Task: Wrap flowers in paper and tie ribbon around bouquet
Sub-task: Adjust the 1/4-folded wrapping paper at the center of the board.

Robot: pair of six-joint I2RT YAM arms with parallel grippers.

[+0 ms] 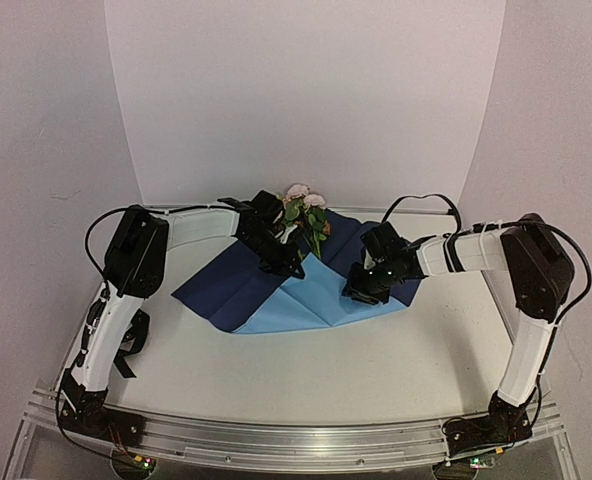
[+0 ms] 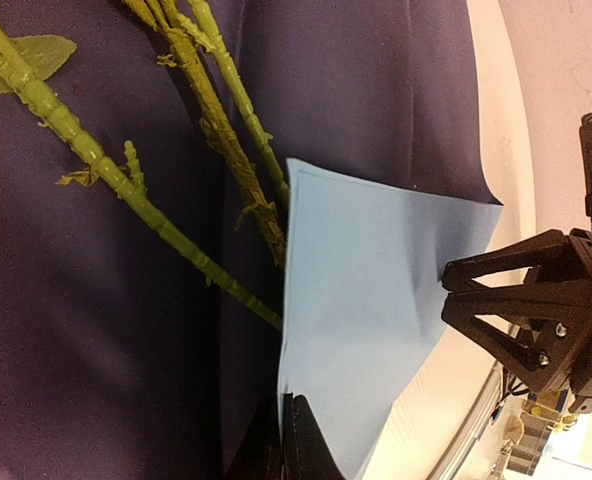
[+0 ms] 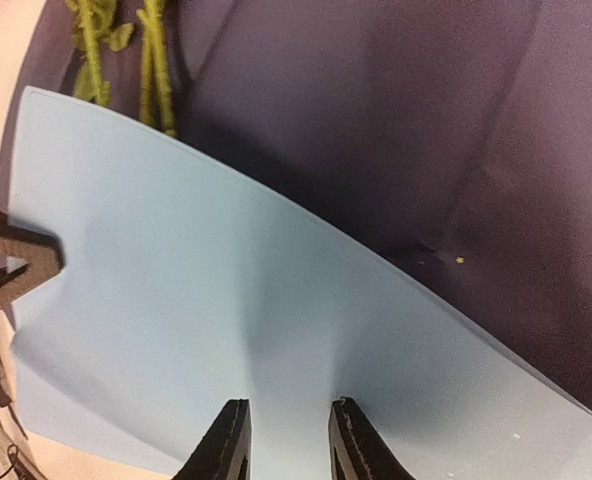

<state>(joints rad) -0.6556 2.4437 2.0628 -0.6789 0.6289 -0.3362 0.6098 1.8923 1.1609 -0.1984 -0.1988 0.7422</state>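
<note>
From above, the paper [image 1: 238, 288] lies on the surface [image 1: 326, 370], navy side up with a light blue part folded over. The flowers [image 1: 306, 208] rest at its far edge. Left wrist: the left gripper [image 2: 291, 425] pinches the paper's blue edge. Right wrist: the right gripper [image 3: 286, 430] is narrowly parted over the blue.

White table [image 1: 306, 385] — 1 folded paper [image 1: 296, 300], light blue over navy

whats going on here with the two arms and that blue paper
Two robot arms are wrapping a small bunch of pale roses with long green stems lying on a large creased paper sheet, navy one side, light blue the other. The left gripper is pinched shut on a light blue flap folded over the stem ends; the right gripper hovers open above that flap.
</note>
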